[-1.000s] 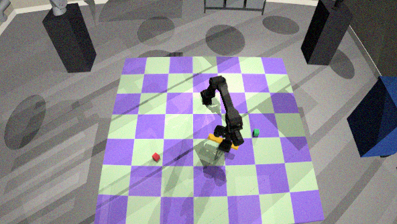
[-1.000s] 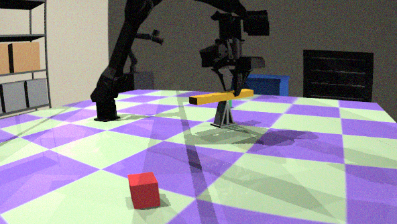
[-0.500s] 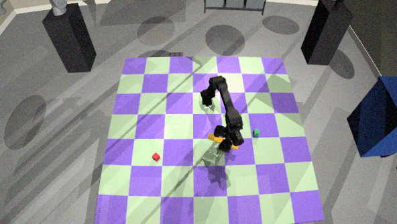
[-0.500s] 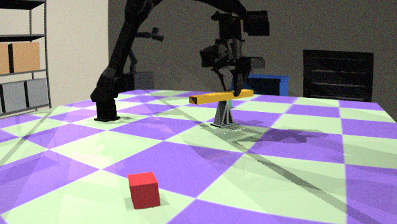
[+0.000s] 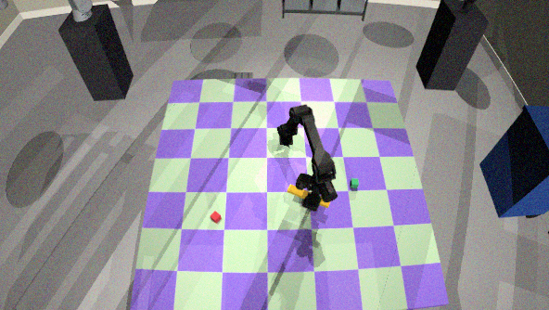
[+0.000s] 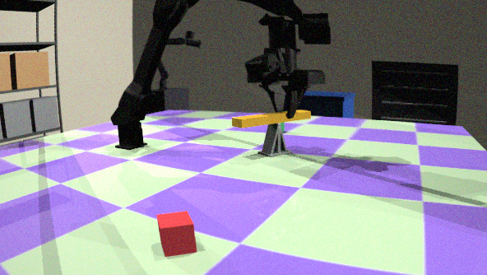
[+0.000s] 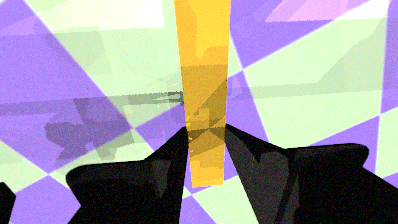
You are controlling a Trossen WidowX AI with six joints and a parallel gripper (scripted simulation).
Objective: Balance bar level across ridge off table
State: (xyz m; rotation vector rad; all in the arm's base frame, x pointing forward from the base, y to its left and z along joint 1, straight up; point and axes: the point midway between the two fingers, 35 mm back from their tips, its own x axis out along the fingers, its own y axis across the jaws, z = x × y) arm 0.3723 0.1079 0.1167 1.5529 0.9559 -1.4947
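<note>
The yellow bar point(image 5: 297, 190) point(image 6: 251, 119) point(image 7: 205, 45) is off the table point(image 5: 246, 251) point(image 6: 350, 214) and looks roughly level. My gripper point(image 6: 285, 114) point(image 7: 205, 129) is shut on the bar, nearer the middle than either end; its fingertips are hidden from above in the top view. The grey ridge point(image 6: 271, 141) stands upright on the table in the exterior view, with its top at the bar's underside. Whether they touch is too fine to tell. The ridge is hidden below the bar and the arm in the top view.
A red cube point(image 5: 215, 216) point(image 6: 177, 234) lies on the table, well away from the bar. A small green cube point(image 5: 354, 183) point(image 6: 282, 127) lies to the right of the arm in the top view and shows partly behind the ridge in the exterior view.
</note>
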